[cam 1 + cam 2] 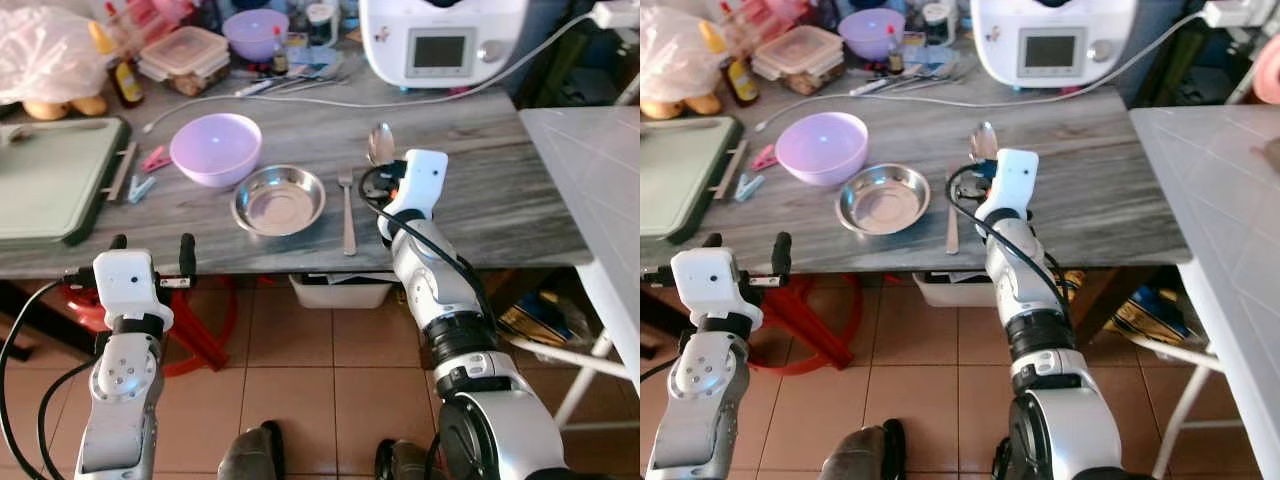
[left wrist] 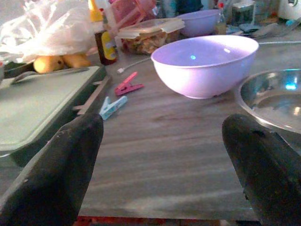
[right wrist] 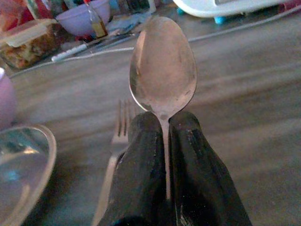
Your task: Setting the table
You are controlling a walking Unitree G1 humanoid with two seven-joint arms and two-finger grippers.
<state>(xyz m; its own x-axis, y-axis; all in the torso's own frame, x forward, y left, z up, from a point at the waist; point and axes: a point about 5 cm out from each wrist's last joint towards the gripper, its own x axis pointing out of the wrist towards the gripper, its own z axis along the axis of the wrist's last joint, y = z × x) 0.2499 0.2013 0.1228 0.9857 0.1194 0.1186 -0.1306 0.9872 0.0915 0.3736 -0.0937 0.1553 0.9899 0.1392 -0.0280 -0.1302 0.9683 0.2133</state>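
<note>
Right gripper carrying a spoon over the tabletop, beside the fork

The spoon (image 3: 162,70) is pinched by its neck between the right gripper (image 3: 167,141) fingers, which are closed tight on it, the bowl of the spoon standing out beyond the fingertips at centre frame in the right wrist view. It looks like thin, stiff, polished metal: light, but slick, so a hold low on the neck or handle seems safest against twisting. In the left eye view it hangs above the grey tabletop (image 1: 480,170), just right of the fork (image 1: 347,210), which lies beside the steel dish (image 1: 279,200). The left gripper (image 1: 152,255) waits spread wide at the tabletop's near edge, lower left, holding nothing, with the lilac bowl (image 2: 204,63) ahead of it.
</note>
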